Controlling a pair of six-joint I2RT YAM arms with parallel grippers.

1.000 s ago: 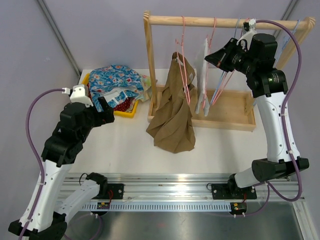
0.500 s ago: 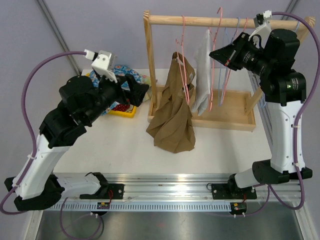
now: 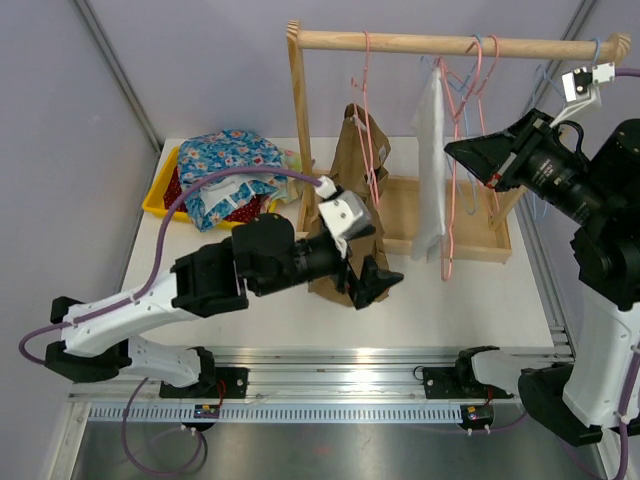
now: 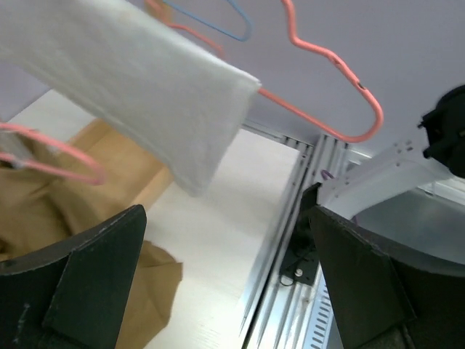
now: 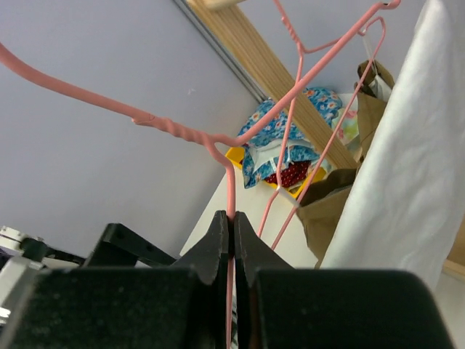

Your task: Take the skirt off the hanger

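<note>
The white skirt (image 3: 430, 170) hangs from a pink wire hanger (image 3: 462, 150) in front of the rack's right half. My right gripper (image 3: 470, 155) is shut on that hanger's wire (image 5: 231, 182), the jaws (image 5: 232, 218) pinched flat on it, with the skirt (image 5: 407, 167) to their right. My left gripper (image 3: 375, 283) is open high over the table, by the hem of a brown garment (image 3: 350, 200). In the left wrist view its fingers (image 4: 225, 218) are spread wide with nothing between them. The skirt (image 4: 131, 80) and the hanger (image 4: 327, 94) are above them.
The wooden rack's rail (image 3: 400, 42) carries the brown garment on its own pink hanger, plus blue hangers (image 3: 545, 75) at the right. Its wooden tray base (image 3: 470, 235) lies below. A yellow bin (image 3: 160, 185) of patterned clothes sits back left. A metal rail (image 3: 330, 365) runs along the front edge.
My left arm swung from the back left by the bin up and rightward to the middle, next to the brown garment. My right arm carried the hanger and skirt rightward.
</note>
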